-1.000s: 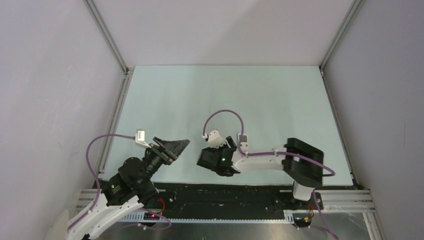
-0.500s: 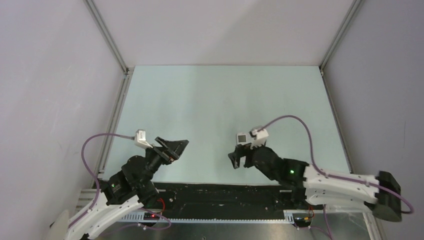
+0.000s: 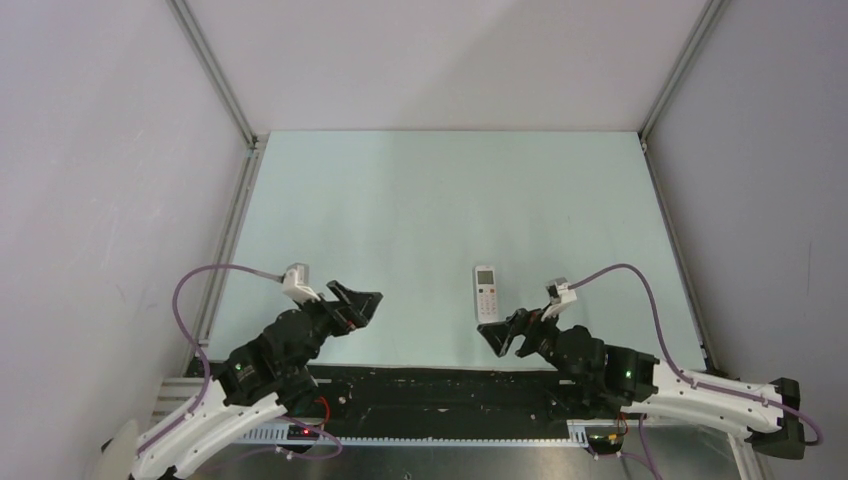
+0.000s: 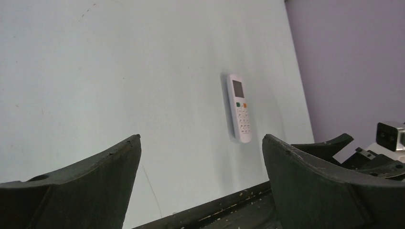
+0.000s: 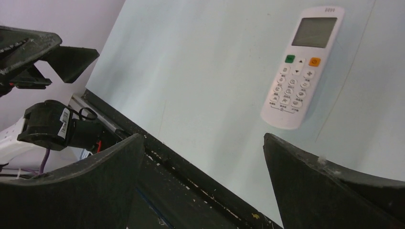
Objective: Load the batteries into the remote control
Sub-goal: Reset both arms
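The remote control [image 3: 486,292] lies buttons-up on the table [image 3: 420,200], screen end at the far side, its long axis pointing roughly at the right gripper [image 3: 506,333], which stands spread and empty just short of its button end, while the left gripper [image 3: 357,306], equally spread, sits well off to its left.

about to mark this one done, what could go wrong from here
1. The remote control lies buttons up, so its battery bay is hidden: whether it is loaded cannot be told.
2. No batteries show in any view.
3. The right gripper, fingers open, sits close to the remote's near end; a swing might nudge it.
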Robot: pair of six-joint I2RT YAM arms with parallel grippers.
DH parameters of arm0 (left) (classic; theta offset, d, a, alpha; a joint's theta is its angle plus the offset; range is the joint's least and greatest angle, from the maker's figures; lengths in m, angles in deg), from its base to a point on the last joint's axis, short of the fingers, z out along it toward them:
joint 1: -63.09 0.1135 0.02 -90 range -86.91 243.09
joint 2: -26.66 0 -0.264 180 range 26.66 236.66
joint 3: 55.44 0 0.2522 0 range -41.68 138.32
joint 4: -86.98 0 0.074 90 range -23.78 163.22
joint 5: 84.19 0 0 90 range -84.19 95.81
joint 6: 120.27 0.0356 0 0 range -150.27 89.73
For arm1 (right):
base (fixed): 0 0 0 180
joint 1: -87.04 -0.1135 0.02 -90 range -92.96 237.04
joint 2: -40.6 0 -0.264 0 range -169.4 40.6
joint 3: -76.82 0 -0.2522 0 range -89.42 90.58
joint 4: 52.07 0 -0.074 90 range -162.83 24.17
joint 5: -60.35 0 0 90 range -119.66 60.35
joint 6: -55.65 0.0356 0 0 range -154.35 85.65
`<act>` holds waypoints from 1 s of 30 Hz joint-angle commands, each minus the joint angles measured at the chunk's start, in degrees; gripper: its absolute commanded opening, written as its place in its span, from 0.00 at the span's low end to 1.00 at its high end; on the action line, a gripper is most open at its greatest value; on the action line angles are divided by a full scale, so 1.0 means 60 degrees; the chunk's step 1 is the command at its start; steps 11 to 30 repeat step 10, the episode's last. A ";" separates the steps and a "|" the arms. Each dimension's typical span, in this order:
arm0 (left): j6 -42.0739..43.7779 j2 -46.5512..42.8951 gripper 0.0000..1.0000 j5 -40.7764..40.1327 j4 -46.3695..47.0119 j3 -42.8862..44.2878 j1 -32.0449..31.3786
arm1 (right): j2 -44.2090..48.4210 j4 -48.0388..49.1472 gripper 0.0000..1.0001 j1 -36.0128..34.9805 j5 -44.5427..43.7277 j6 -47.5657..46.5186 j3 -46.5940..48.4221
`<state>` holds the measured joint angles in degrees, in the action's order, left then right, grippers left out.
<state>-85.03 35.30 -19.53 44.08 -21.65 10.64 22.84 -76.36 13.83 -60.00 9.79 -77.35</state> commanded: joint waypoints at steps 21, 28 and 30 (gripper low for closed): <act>0.1109 0.0417 1.00 -0.0208 -0.0144 0.0084 -0.0009 | 0.0555 -0.1288 0.99 -0.0107 -0.1201 0.0805 0.0089; 0.1109 0.0417 1.00 -0.0208 -0.0144 0.0084 -0.0009 | 0.0555 -0.1288 0.99 -0.0107 -0.1201 0.0805 0.0089; 0.1109 0.0417 1.00 -0.0208 -0.0144 0.0084 -0.0009 | 0.0555 -0.1288 0.99 -0.0107 -0.1201 0.0805 0.0089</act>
